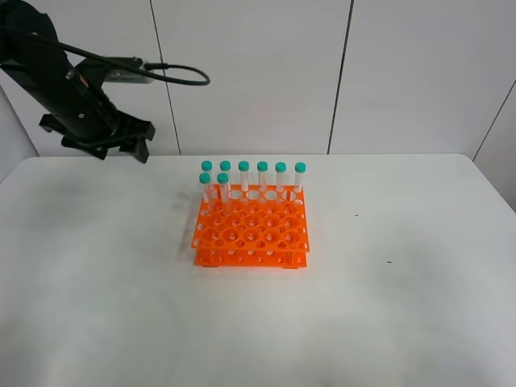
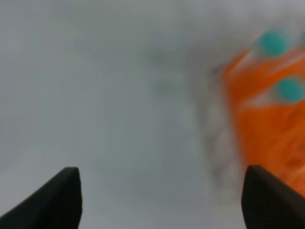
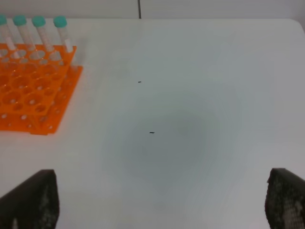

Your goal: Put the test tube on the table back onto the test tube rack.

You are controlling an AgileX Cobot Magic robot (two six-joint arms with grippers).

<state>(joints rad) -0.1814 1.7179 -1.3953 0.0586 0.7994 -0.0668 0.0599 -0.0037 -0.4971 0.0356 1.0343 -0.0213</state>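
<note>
Start with what lies nearest you: the front of the desk (image 1: 258, 339) is bare white, and you will find no loose tube lying on it in any view. Only a couple of small dark specks (image 1: 389, 262) mark the surface to the right.

Behind that sits the test tube rack (image 1: 251, 228), orange, flat on the desk near its middle. Its front rows of holes are empty. Eight teal-capped tubes stand toward its back: six in the rear row and two just in front at the left end. The test tube (image 1: 222, 190) in that second row is upright like its neighbours, long axis vertical, cap up and tip down in its hole. Which of the eight is the task's own you cannot tell by looks, but all of them are seated, so I judge the return done.

Farthest back, the left end effector (image 1: 135, 145) hangs above the desk's rear left edge, well apart from the rack, jaws spread wide and empty. Its wrist view is blurred. The right end effector (image 3: 162, 200) does not show in the high view; its wrist camera shows both fingers wide apart with nothing between them, over bare desk beside the rack.

The risk from here is small but real: if you swing the left arm low across the rack's back corner, it could clip the tall caps and tip a tube or drag the light rack.
</note>
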